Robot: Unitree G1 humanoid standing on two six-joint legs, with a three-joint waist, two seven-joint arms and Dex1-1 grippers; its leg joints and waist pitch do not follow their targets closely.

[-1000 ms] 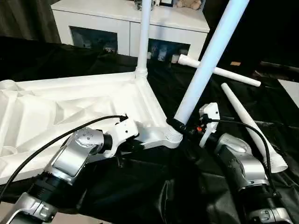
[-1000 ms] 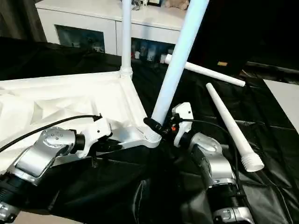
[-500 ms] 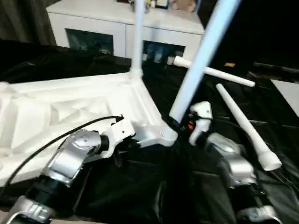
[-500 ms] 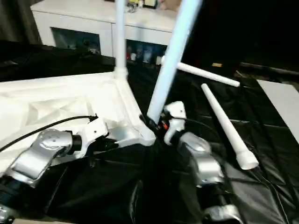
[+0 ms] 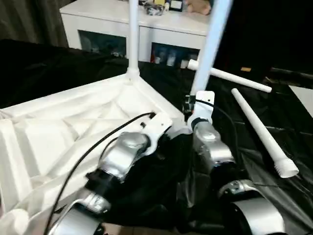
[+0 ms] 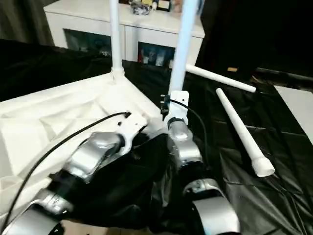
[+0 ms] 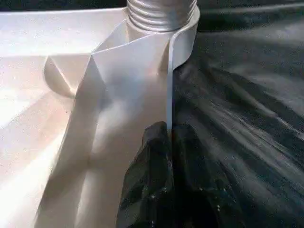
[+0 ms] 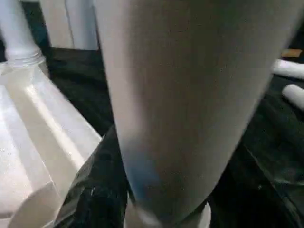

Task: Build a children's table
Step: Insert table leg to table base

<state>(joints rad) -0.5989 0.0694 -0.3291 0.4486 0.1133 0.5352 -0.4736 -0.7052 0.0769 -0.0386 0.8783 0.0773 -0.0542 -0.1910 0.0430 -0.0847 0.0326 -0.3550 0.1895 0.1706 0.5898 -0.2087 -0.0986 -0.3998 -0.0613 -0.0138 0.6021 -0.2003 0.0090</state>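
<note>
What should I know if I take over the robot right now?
Left gripper: pinching the rim of the upside-down tabletop near a corner socket.
Right gripper: around the base of a leg standing in that near corner.
Done: another leg stands in the far corner.
Left: two loose legs lie on the black cloth, two corners still unfilled.

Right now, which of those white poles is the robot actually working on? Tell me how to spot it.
Start at the big white tabletop lying ribbed side up on the black cloth. At its near corner a leg rises steeply, with the right gripper around its base. The other standing leg is at the far corner, untouched, and two loose legs lie flat on the cloth.
</note>
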